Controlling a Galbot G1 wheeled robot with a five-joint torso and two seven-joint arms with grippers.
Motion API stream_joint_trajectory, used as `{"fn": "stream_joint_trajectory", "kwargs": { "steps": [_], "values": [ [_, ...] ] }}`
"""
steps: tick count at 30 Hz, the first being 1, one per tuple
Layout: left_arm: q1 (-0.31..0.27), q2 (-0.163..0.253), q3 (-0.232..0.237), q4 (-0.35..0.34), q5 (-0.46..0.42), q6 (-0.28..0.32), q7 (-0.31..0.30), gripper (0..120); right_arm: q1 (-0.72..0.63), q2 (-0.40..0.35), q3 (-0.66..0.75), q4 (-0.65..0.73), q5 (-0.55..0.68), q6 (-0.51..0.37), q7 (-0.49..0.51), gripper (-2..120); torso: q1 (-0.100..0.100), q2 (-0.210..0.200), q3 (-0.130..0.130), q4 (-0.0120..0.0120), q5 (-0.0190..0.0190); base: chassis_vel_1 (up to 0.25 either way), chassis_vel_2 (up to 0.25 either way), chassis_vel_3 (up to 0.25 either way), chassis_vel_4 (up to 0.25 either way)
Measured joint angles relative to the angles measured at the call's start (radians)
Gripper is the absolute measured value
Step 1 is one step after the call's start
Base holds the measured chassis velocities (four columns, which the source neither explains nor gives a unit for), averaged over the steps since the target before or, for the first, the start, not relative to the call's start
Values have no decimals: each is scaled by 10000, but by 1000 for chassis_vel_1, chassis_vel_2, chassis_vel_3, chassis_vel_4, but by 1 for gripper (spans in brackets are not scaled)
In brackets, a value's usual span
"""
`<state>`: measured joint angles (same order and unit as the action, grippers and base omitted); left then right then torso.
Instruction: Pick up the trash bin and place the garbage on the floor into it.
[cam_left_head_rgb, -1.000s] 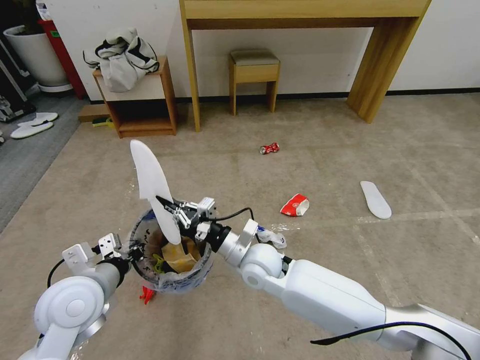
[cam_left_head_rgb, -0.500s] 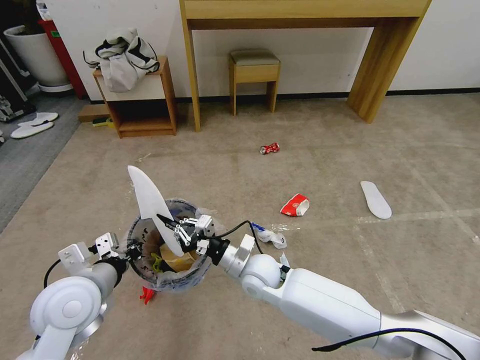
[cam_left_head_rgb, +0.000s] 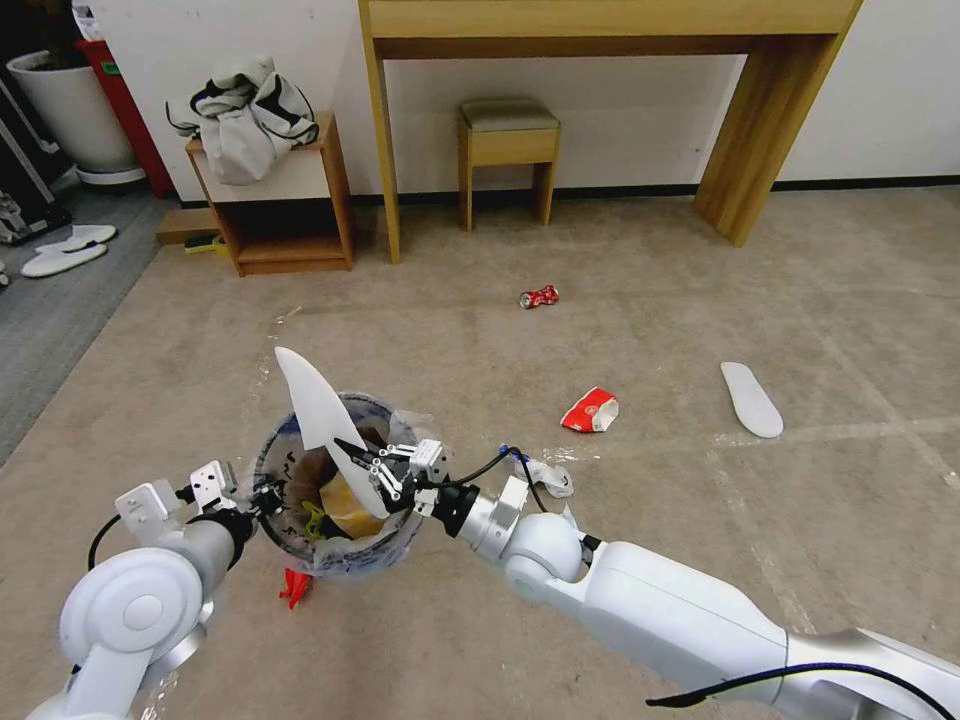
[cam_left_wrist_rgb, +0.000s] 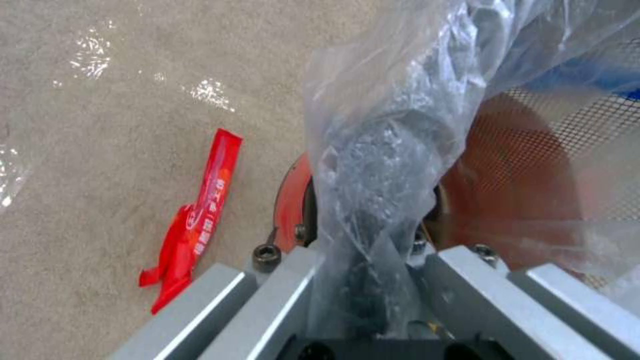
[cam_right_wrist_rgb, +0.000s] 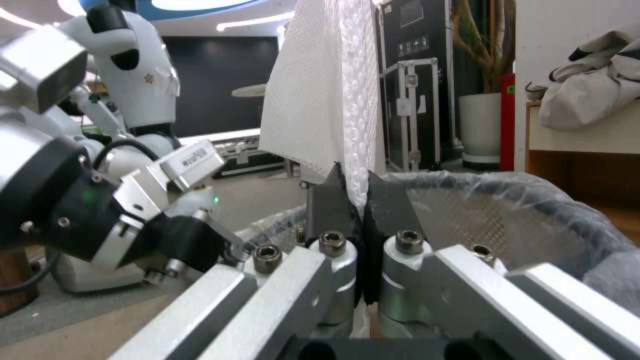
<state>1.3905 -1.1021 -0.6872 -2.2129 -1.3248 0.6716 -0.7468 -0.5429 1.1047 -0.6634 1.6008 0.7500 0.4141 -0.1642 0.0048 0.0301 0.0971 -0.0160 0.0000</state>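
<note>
Right gripper (cam_left_head_rgb: 372, 470) — clamped on white insole (cam_left_head_rgb: 322, 412), now lower into trash bin (cam_left_head_rgb: 330, 555) below — release pending; left gripper (cam_left_head_rgb: 262, 497) pinches rim.

Left gripper (cam_left_head_rgb: 262, 497): forearm raised from lower left, jaws clamped on the trash bin (cam_left_head_rgb: 335, 548) rim. Right gripper (cam_left_head_rgb: 362, 462): arm extended diagonally from lower right, wrist level, its 2 fingers pinched tight on the white insole (cam_left_head_rgb: 322, 415), which projects upward beyond the fingertips.

right gripper (cam_right_wrist_rgb: 353, 200) fingers (cam_right_wrist_rgb: 327, 200) pinched on white insole (cam_right_wrist_rgb: 327, 90), standing upright between them; trash bin (cam_right_wrist_rgb: 533, 220) rim with clear liner just beyond; left gripper (cam_right_wrist_rgb: 167, 220) at the rim's far side
</note>
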Motion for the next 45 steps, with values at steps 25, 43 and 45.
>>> {"fn": "stream_joint_trajectory", "kwargs": {
  "steps": [25,43,45],
  "values": [
    [-66,-59,-13,47,2,-5,-6,0,31,-34,-8,-40,-312,17,227,21,0,0,0,1,0,0,0,0,0],
    [-188,-41,16,159,10,-5,-12,0,36,-82,13,-73,-406,15,310,88,0,0,0,1,0,0,0,0,0],
    [-188,-40,20,166,12,-6,-12,0,32,-97,31,-61,-406,17,312,90,0,0,0,0,0,0,0,0,0]
  ]
}}
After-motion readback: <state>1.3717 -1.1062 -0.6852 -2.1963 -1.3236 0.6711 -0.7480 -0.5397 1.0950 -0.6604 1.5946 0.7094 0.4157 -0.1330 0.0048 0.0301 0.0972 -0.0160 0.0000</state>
